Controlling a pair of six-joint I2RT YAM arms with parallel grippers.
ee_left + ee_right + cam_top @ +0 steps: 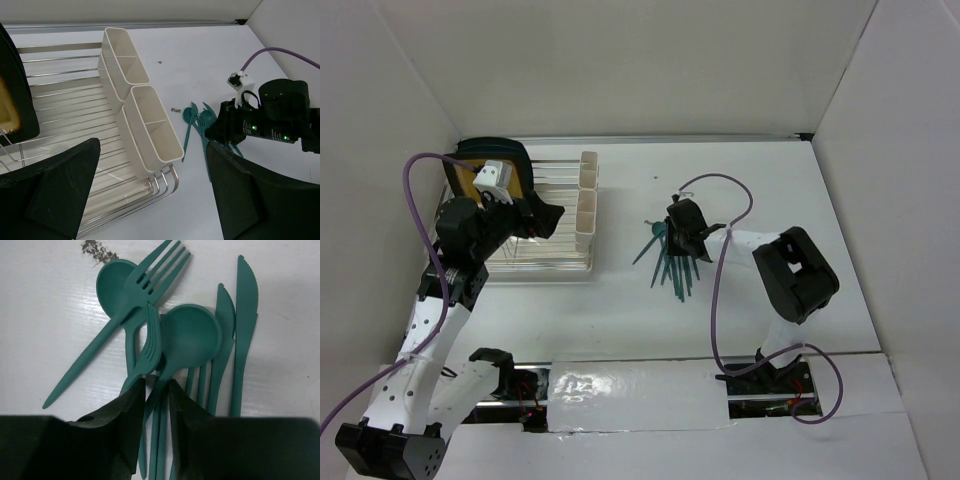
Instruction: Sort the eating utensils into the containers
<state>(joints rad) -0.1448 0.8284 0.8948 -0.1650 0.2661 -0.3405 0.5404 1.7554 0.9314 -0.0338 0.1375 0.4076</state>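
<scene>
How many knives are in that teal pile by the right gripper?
2, side by side at the right of the pile in the right wrist view: the outer knife and the inner knife beside it. Further handles pass under the right gripper, so another may be hidden.

eating utensils (192,335): handles hidden under right gripper (156,387) at 6 o'clock | plate (15,85): cut off at 9 o'clock in left wrist view

Left arm raised toward far-left corner, left gripper (548,220) spread wide. Right arm bent, right gripper (157,400) low mid-worktop, jaws nearly together.
</scene>
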